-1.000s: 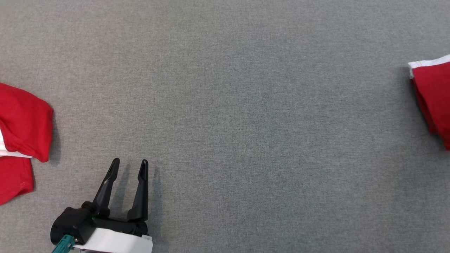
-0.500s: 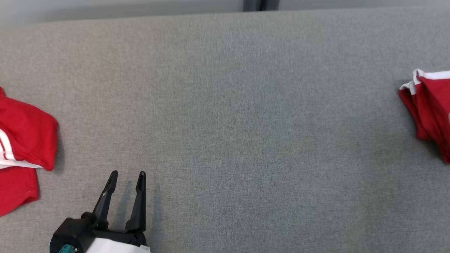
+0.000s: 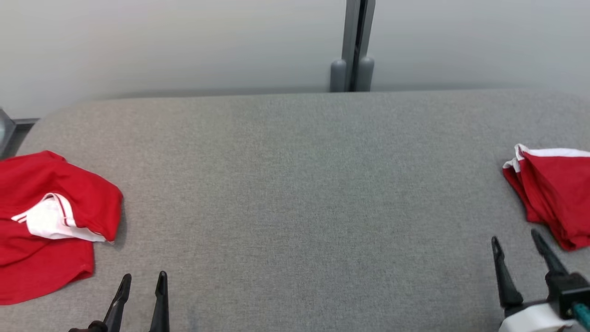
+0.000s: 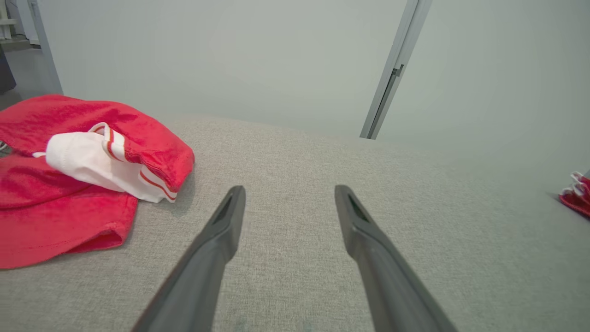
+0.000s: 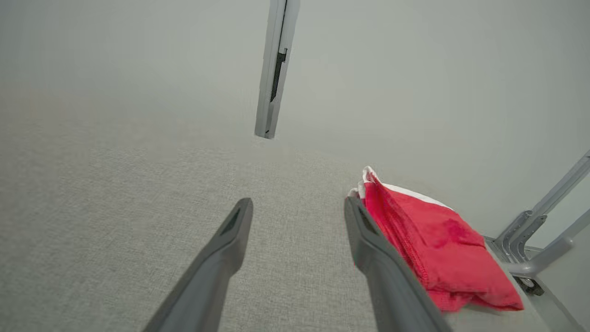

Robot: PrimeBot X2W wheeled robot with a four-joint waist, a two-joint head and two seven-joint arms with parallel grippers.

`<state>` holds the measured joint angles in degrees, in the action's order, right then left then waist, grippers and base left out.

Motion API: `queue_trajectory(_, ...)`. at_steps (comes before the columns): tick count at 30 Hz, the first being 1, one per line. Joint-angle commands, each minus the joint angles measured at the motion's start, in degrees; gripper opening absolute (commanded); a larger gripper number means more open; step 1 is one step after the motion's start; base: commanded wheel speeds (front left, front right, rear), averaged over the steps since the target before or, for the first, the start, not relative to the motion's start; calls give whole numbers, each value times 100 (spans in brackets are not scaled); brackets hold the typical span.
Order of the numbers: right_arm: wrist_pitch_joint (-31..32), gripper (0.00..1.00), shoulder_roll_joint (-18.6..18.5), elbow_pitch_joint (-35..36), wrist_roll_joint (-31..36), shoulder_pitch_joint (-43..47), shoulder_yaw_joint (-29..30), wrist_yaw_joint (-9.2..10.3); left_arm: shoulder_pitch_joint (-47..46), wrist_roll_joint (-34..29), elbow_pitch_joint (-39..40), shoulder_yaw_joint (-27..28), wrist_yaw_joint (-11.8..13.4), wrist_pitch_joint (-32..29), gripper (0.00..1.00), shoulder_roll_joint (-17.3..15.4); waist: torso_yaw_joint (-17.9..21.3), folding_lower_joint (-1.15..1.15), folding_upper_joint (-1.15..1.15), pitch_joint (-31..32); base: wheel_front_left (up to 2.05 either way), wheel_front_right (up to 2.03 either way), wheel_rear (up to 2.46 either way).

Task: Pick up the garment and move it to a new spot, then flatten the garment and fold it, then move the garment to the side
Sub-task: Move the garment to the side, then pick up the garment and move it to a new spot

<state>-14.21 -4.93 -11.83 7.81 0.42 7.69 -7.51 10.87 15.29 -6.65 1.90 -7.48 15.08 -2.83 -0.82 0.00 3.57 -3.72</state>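
A red garment with white trim [image 3: 553, 193] lies folded in a compact pile at the table's right edge, also seen in the right wrist view [image 5: 433, 244] and small at the far right of the left wrist view [image 4: 576, 198]. My right gripper [image 3: 515, 236] stands open just in front and left of it, not touching; in its own view [image 5: 298, 201] the right finger sits beside the pile. My left gripper [image 3: 144, 275] is open over bare table at the lower left [image 4: 289, 189], with nothing between its fingers.
A second red garment [image 3: 50, 221], crumpled with a white striped part showing, lies at the left edge [image 4: 69, 184]. The grey fabric table [image 3: 295, 184] stretches between the two. Behind stand a pale wall and a grey post [image 3: 354, 46]. A metal frame [image 5: 544, 230] lies past the right edge.
The head camera has tilted up, bringing the table's back edge, wall and post into view. My right gripper now shows, open, at the lower right. The left gripper stays open.
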Motion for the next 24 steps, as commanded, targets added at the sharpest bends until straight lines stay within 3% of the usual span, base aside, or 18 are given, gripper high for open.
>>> queue_trajectory(1, -67, 100, 16, -48, 23, 99, 58, 4, 38, -61, -30, 66, 18, 11, 100, -19, -80, 0, 0, 109, 0, 0, 0)
queue_trajectory(10, -96, 100, 190, 156, -423, 707, -361, 3, -69, -152, -297, 240, 30, 11, 100, -15, -340, 0, 0, 276, 0, 0, 0)
queue_trajectory(24, -99, 100, 197, 169, -935, 875, -371, 3, -132, -216, -264, 269, 7, 11, 100, -17, -371, 0, 0, 374, 0, 0, 0)
